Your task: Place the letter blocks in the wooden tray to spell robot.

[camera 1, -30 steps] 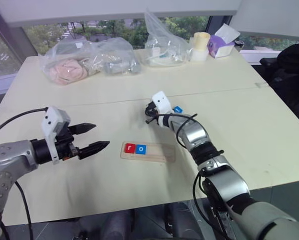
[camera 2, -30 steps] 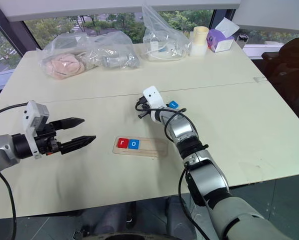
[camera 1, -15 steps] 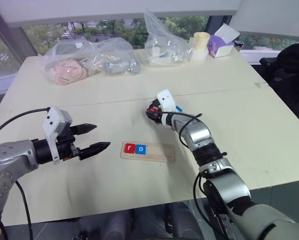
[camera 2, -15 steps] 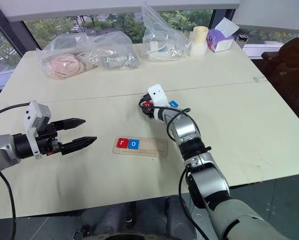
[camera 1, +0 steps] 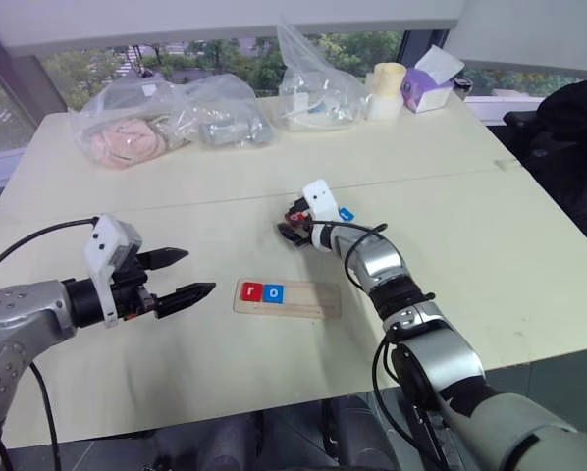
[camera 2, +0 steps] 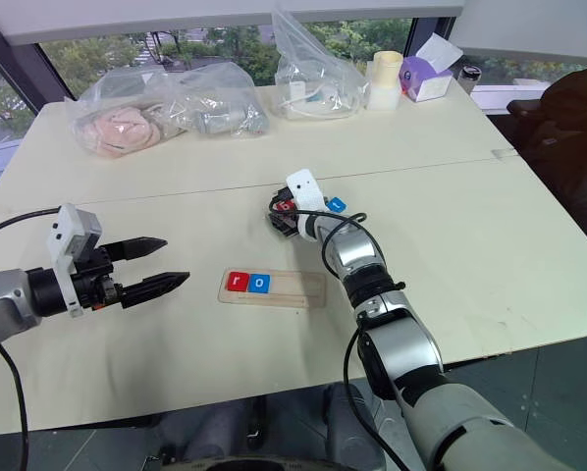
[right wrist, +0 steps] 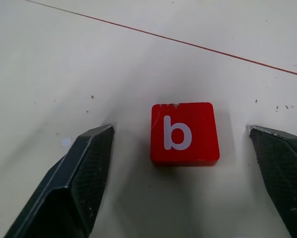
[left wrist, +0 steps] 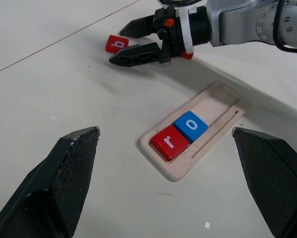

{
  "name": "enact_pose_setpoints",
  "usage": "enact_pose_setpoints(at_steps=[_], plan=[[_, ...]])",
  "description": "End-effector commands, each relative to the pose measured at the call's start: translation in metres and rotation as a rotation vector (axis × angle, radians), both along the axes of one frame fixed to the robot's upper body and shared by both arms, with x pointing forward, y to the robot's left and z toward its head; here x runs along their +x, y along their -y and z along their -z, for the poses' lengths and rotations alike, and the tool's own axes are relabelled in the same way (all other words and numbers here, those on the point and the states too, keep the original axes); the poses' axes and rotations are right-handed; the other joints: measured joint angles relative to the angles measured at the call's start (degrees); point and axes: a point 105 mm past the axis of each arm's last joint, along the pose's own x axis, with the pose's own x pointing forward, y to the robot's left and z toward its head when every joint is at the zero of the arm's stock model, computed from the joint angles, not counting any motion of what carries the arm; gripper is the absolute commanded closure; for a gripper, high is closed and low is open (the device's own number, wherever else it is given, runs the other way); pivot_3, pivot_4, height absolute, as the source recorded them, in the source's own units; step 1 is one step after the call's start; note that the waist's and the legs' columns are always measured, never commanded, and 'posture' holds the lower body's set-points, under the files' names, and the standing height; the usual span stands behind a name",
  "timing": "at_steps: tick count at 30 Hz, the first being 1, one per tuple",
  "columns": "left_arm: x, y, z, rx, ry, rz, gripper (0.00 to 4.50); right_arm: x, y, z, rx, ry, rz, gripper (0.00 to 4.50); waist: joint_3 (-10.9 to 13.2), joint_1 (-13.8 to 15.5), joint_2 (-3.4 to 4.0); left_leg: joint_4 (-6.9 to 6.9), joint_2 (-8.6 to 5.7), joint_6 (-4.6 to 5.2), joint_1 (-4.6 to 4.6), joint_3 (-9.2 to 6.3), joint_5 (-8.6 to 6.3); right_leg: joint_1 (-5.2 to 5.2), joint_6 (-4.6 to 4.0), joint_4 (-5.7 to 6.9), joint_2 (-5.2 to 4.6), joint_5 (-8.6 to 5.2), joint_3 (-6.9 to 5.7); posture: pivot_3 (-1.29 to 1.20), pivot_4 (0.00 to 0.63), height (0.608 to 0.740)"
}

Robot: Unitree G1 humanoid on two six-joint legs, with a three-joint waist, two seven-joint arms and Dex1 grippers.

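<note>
The wooden tray (camera 1: 315, 300) lies on the table's near middle, holding a red r block (camera 1: 251, 290) and a blue o block (camera 1: 274, 292) side by side at its left end. Beyond it a red b block (right wrist: 184, 134) lies flat on the table. My right gripper (camera 1: 289, 226) is open, with one finger (right wrist: 84, 173) on each side of the b block, neither touching it. A blue block (camera 1: 346, 213) lies just behind that gripper. My left gripper (camera 1: 197, 272) hovers open and empty to the left of the tray.
Clear plastic bags (camera 1: 136, 128) with soft items, and another bag (camera 1: 318, 93), sit along the table's far edge. Beside them stand a pale roll (camera 1: 387, 88) and a purple tissue box (camera 1: 426, 83). A seam crosses the tabletop behind the b block.
My right gripper has gone from shut to wide open, and the red b block now shows between its fingers. The left arm has stayed put.
</note>
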Motion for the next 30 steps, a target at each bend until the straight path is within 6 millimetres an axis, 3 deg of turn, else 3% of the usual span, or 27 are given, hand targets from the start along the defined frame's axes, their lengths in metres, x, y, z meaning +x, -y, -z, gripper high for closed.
enact_pose_setpoints(at_steps=[1,4,9,15,19,25,30], plan=[[-0.001,0.004,-0.009,0.001,0.046,0.018,0.0,0.002,-0.002,0.003,-0.013,0.005,0.022,0.02,0.0,-0.1,0.0,-0.01,0.0,0.0,0.01,0.0,0.0,0.0,0.0,0.0,0.0,0.0,0.0,0.0,0.15,0.74],[0.0,0.005,-0.009,0.0,0.047,0.026,0.0,0.004,-0.001,0.0,-0.012,0.032,0.034,0.94,0.0,-0.2,0.0,-0.03,0.0,0.0,0.04,0.0,0.0,0.01,-0.01,0.0,0.0,0.0,0.0,0.0,0.15,0.74],[0.001,0.008,-0.009,-0.003,0.049,0.036,0.0,0.008,0.002,-0.006,-0.002,0.056,0.061,3.33,0.0,-0.3,0.0,-0.05,0.0,0.0,0.05,0.0,0.0,0.01,-0.01,0.0,0.0,-0.01,0.0,0.0,0.15,0.74],[0.005,0.025,-0.011,-0.005,0.082,0.1,0.0,0.006,0.019,-0.047,0.051,0.192,0.08,3.31,0.0,0.1,0.02,-0.05,0.0,0.0,0.02,0.0,0.0,0.0,-0.01,-0.01,-0.01,-0.01,0.0,0.0,0.15,0.74],[-0.004,0.045,-0.012,0.003,0.077,0.211,0.0,-0.024,0.055,-0.069,0.068,0.221,0.144,3.31,0.0,0.4,0.03,-0.04,0.0,0.0,-0.03,0.0,0.0,-0.04,0.0,0.0,-0.01,-0.01,0.02,0.0,0.15,0.74],[-0.015,0.066,-0.012,0.042,0.066,0.36,0.0,-0.08,0.105,-0.062,0.046,0.145,0.345,3.31,0.0,1.2,0.04,-0.04,0.02,0.0,-0.02,0.02,0.0,-0.07,-0.2,-0.01,0.0,-0.18,0.02,0.0,0.15,0.74],[-0.017,0.069,0.009,0.115,0.026,0.418,0.0,-0.112,0.128,-0.043,0.039,0.026,0.49,3.31,0.0,1.3,0.05,-0.07,0.03,-0.01,-0.03,0.05,-0.01,-0.12,-0.23,-0.02,-0.01,-0.25,0.02,0.0,0.15,0.74]])
